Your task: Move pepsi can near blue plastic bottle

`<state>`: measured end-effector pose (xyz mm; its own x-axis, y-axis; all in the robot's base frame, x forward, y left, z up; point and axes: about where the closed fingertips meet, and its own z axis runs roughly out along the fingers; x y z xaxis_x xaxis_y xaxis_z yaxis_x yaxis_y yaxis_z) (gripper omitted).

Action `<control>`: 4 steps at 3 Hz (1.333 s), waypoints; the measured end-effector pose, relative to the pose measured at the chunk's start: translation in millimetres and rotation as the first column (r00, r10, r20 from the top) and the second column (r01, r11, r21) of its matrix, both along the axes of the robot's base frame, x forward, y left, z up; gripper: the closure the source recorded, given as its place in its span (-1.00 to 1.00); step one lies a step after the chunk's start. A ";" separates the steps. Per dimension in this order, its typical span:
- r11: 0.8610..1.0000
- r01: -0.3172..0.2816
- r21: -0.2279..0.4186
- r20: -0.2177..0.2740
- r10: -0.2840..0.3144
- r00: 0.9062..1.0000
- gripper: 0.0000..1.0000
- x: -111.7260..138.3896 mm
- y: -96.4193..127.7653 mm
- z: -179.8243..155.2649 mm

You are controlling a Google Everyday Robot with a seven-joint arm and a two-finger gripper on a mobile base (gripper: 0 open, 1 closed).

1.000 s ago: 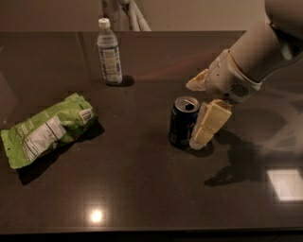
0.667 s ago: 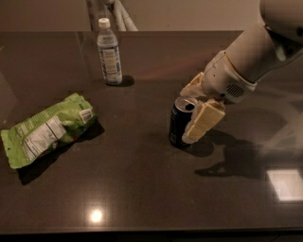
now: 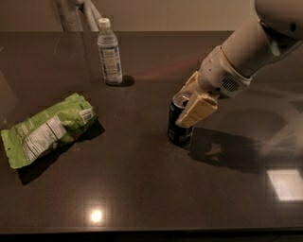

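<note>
The pepsi can [image 3: 177, 130] stands upright on the dark table, right of centre. It is dark blue with a silver top. My gripper [image 3: 185, 105] reaches in from the right at the can's upper part. It is closing, with one cream finger [image 3: 198, 109] in front of the can and the other behind it. The blue plastic bottle [image 3: 109, 53] stands upright at the back left, with a white cap and a pale label. It is well apart from the can.
A green snack bag [image 3: 47, 128] lies flat at the left of the dark table [image 3: 142, 189]. A pale chair frame [image 3: 75, 12] stands behind the table's far edge. My arm's shadow falls on the table right of the can.
My gripper has moved left and down onto the can, so its fingers now stand on either side of the can's top. The can has shifted slightly left; the bottle has not moved.
</note>
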<state>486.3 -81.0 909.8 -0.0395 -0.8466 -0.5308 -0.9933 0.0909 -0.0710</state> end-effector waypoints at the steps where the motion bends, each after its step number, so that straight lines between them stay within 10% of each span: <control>1: 0.999 0.033 0.012 0.008 -0.033 0.999 0.86 24.9 7.4 12.0; 4: 0.989 0.140 0.045 0.041 -0.142 0.989 1.00 147.4 56.0 32.8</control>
<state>633.7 -25.0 942.6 -0.1327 -0.8114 -0.5692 -0.9664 0.2336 -0.1077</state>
